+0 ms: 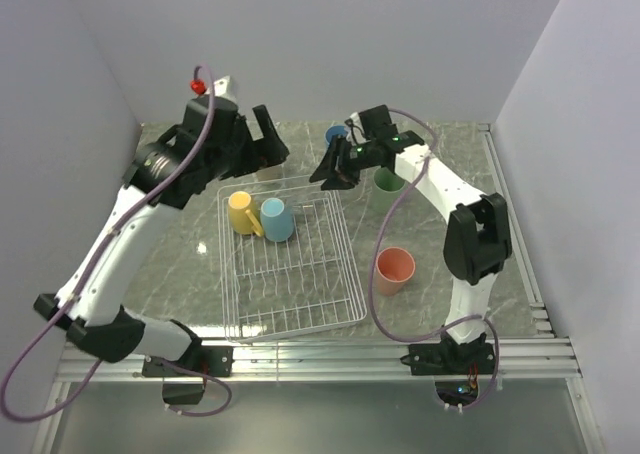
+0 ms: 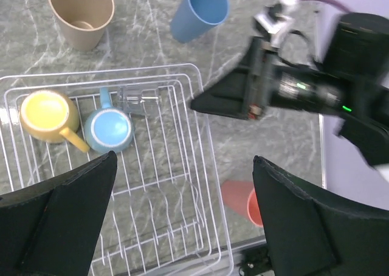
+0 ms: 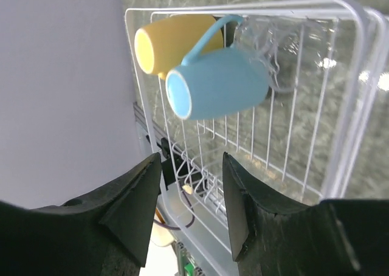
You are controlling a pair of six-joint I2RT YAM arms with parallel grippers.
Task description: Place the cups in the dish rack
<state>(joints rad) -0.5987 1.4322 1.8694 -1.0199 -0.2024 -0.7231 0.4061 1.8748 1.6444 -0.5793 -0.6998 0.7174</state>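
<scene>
The white wire dish rack (image 1: pixel 300 326) lies mid-table. A yellow mug (image 1: pixel 240 212) and a light-blue mug (image 1: pixel 277 219) stand in its far left corner. My right gripper (image 1: pixel 328 177) hovers over the rack's far right corner, open and empty. In its wrist view the jaws (image 3: pixel 191 166) face both mugs (image 3: pixel 219 84). My left gripper (image 1: pixel 272 146) hangs wide open above the rack's far edge, over a mostly hidden beige cup (image 2: pixel 82 11). A blue cup (image 1: pixel 337 134), a green cup (image 1: pixel 388 184) and a salmon cup (image 1: pixel 395 270) stand on the table outside the rack.
White walls close in the table at the back and on both sides. The table's metal edge rails (image 1: pixel 320 359) run along the front and the right side. Cables loop from both arms, one hanging near the salmon cup.
</scene>
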